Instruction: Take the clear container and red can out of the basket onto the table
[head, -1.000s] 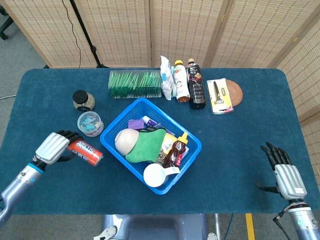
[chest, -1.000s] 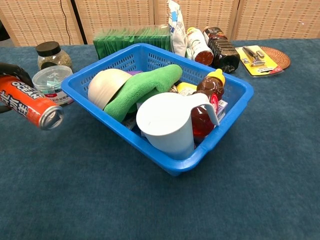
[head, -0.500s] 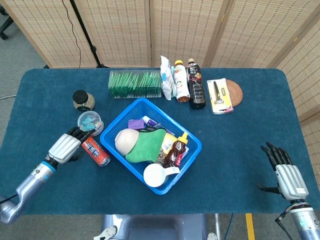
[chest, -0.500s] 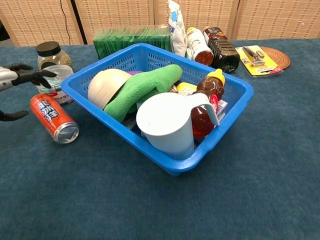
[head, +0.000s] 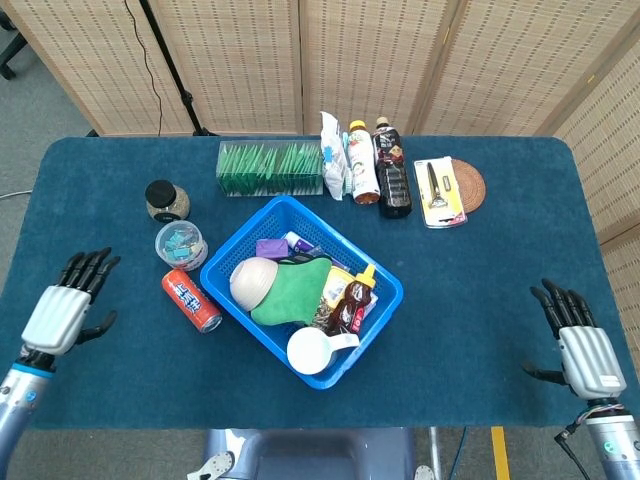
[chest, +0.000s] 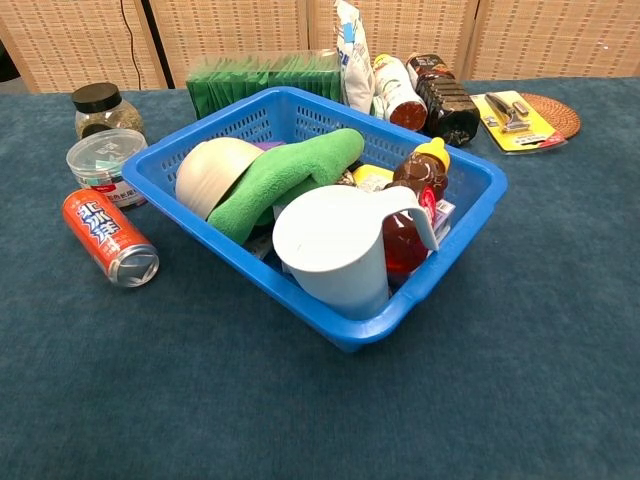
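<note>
We see both views evenly and brightly lit from overhead, with only soft, short shadows hugging the blue basket (chest: 330, 325) and the red can (chest: 108, 237). Focus is sharp throughout, without motion blur. The white pitcher (chest: 335, 245) looks slightly overexposed, and its near rim shows mild glare.

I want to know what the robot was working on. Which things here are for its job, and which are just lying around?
For the job:
red can, lying on the table
clear container, upright beside it
blue basket

Just lying around:
white pitcher
green cloth
syrup bottle
dark-lidded jar
</note>
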